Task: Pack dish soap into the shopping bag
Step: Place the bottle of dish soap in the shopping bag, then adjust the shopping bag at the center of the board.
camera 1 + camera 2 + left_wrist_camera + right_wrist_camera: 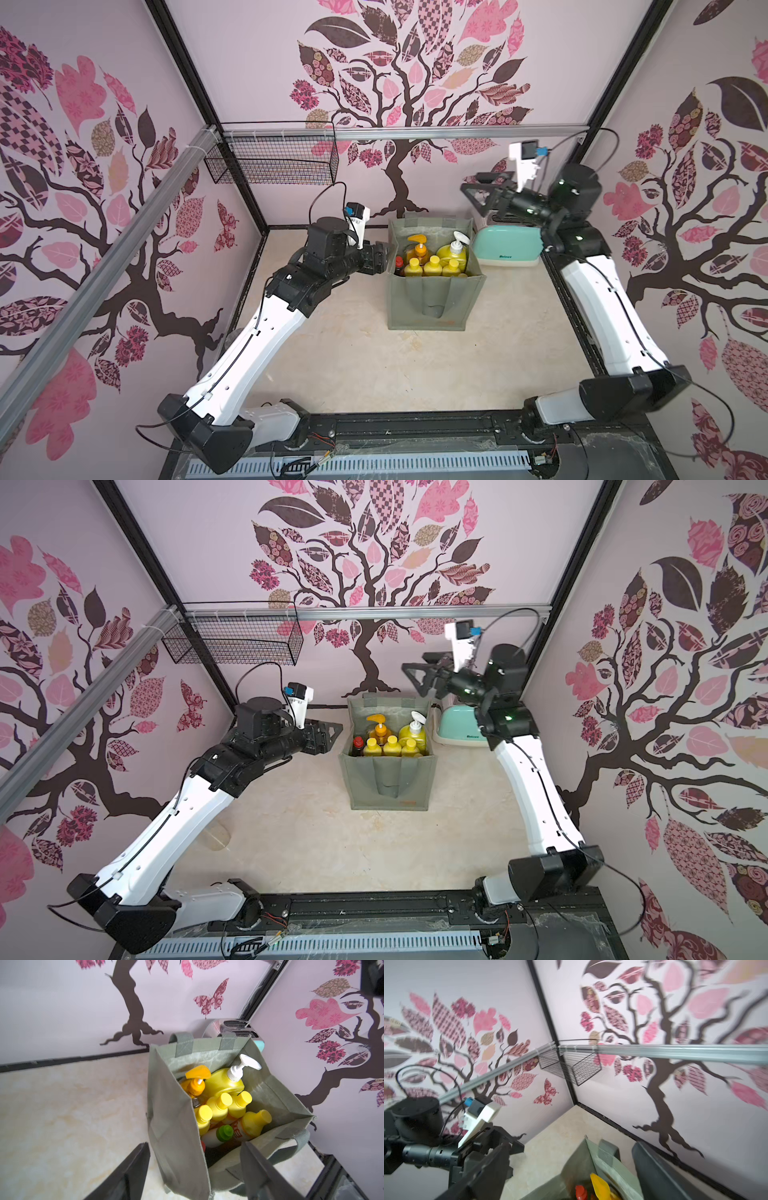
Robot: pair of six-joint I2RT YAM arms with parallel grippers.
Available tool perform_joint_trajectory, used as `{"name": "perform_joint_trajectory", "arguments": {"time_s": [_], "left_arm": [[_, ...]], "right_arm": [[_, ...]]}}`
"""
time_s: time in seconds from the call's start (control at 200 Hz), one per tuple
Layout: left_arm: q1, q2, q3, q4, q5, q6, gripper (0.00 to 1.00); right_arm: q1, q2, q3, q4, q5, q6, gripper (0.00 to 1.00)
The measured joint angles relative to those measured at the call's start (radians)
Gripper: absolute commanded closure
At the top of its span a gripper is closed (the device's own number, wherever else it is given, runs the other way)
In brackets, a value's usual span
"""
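Shopping bag (432, 303): upright toward the rear of the desk (374, 365), mouth open, just beside a mint toaster (505, 245).
Dish soap: inside the bag. Visible are the orange pump bottle (419, 245), the big yellow bottle with white pump (451, 251), four yellow-capped bottles (220, 1103), a white green-capped bottle (223, 1133) and a red cap (399, 262) at the left wall. Anything lower is hidden, so the full count cannot be confirmed.
Left hand (195, 1144): fingers apart and empty, at the bag's left rim. Both fingers are outside the side wall.
Right hand (473, 186): fingers apart and empty, raised above the bag's rear right corner, clear of the fabric.
Step judged: packing appears complete; clear both hands.
Procedure: lift the left hand straight up before drawing it back, fingers kept apart.
Caution: a sideways pull could hook the soft wall or handle and tip the bag.
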Motion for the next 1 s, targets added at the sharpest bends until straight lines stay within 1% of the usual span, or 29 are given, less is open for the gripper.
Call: {"name": "perform_joint_trajectory", "arguments": {"time_s": [0.085,0.225,0.295,0.355,0.465,0.525,0.59,0.78,1.0], "left_arm": [[0.000,0.035,0.048,0.009,0.013,-0.006,0.08],[-0.010,0.084,0.042,0.016,0.029,-0.011,0.07],[-0.033,0.087,-0.002,0.013,0.021,-0.012,0.07],[-0.058,0.081,-0.045,0.010,0.010,-0.011,0.07],[-0.111,0.051,-0.144,-0.001,-0.024,-0.011,0.07],[-0.130,0.018,-0.201,-0.008,-0.041,-0.012,0.07],[-0.143,-0.025,-0.258,-0.010,-0.058,-0.015,0.07],[-0.149,-0.129,-0.367,-0.008,-0.095,-0.023,0.07],[-0.151,-0.145,-0.444,-0.010,-0.099,-0.042,0.07]], "right_arm": [[-0.011,-0.018,-0.030,-0.133,0.053,0.002,0.00],[0.046,-0.023,-0.066,-0.369,0.208,-0.046,0.00],[0.092,-0.037,-0.095,-0.453,0.303,-0.067,0.00],[0.154,-0.055,-0.123,-0.516,0.387,-0.080,0.00],[0.255,-0.105,-0.200,-0.577,0.506,-0.091,0.00],[0.281,-0.143,-0.253,-0.602,0.555,-0.093,0.00],[0.283,-0.184,-0.309,-0.628,0.603,-0.093,0.00],[0.283,-0.264,-0.408,-0.644,0.675,-0.093,0.00],[0.295,-0.288,-0.460,-0.626,0.682,-0.092,0.00]]}}
